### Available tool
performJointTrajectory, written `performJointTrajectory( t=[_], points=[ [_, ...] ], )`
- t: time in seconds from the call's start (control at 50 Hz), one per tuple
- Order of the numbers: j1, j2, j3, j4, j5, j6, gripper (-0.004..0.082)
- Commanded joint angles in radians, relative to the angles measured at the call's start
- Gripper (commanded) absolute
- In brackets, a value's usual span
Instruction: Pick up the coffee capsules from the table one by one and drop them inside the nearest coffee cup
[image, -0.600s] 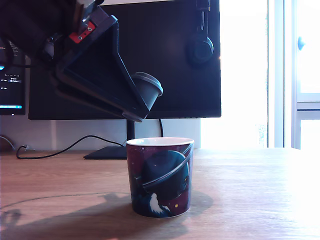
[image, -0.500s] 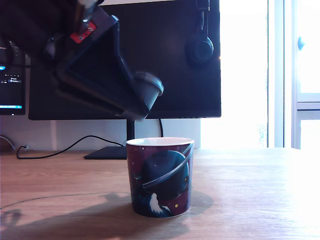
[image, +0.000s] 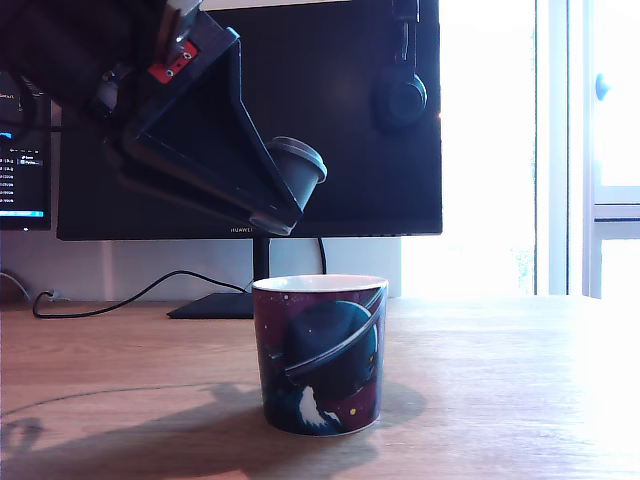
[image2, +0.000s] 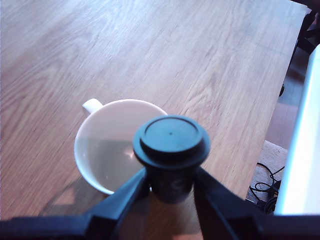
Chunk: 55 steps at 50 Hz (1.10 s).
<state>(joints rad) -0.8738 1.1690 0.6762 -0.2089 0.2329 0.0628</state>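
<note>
My gripper (image: 283, 203) hangs above the coffee cup (image: 320, 355), shut on a dark grey coffee capsule (image: 298, 170) that is tilted with its flanged rim towards the exterior view's right. The cup is maroon and navy with a ringed planet, and it stands on the brown wooden table (image: 500, 380). In the wrist view the capsule (image2: 171, 145) sits between my fingers (image2: 127, 192), over the near rim of the cup (image2: 102, 150). The cup's white inside shows nothing in it, and a small white handle stub sticks out of its far side.
A black monitor (image: 340, 120) with headphones (image: 400, 95) hung on it stands behind the cup, on a base (image: 215, 305) with a cable (image: 120, 298). A second screen (image: 20, 170) glows at the exterior view's left. The table's edge (image2: 287, 95) drops to a floor with cables (image2: 265, 186).
The gripper has stayed at the same height with the capsule still held in it. The cup has not moved.
</note>
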Motion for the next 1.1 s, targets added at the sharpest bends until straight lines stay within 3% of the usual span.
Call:
performJointTrajectory(
  t=[0.0,0.42,0.7,1.08],
  points=[
    [0.0,-0.002,-0.012,0.006,-0.002,-0.001,0.0183],
    [0.001,-0.002,0.012,-0.056,-0.001,0.008,0.0183],
    [0.019,0.027,0.077,-0.154,-0.011,0.074,0.0183],
    [0.034,0.194,0.258,-0.295,-0.047,0.177,0.0183]
  ],
)
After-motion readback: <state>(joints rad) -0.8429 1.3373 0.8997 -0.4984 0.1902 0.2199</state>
